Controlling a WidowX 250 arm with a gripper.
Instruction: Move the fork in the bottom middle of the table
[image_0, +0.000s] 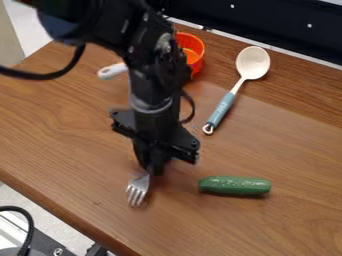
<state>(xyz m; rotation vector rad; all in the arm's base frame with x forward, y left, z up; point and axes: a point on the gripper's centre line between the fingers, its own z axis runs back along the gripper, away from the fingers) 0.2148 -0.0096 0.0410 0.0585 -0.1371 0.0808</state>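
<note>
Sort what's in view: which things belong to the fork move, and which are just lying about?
Part of the job:
- fork, tines showing below the gripper
- gripper
- table, the surface to place on

Just lying about:
- green cucumber
- spoon with blue-grey handle
- orange pot

Illumination is diffuse and moderately bright. Soft shadows border the cucumber and fork; small highlights mark the cucumber.

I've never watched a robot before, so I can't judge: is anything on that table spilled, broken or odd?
Nothing stands out. The fork at the gripper looks unbent where visible, the cucumber and spoon look whole, and I see no spill.
</note>
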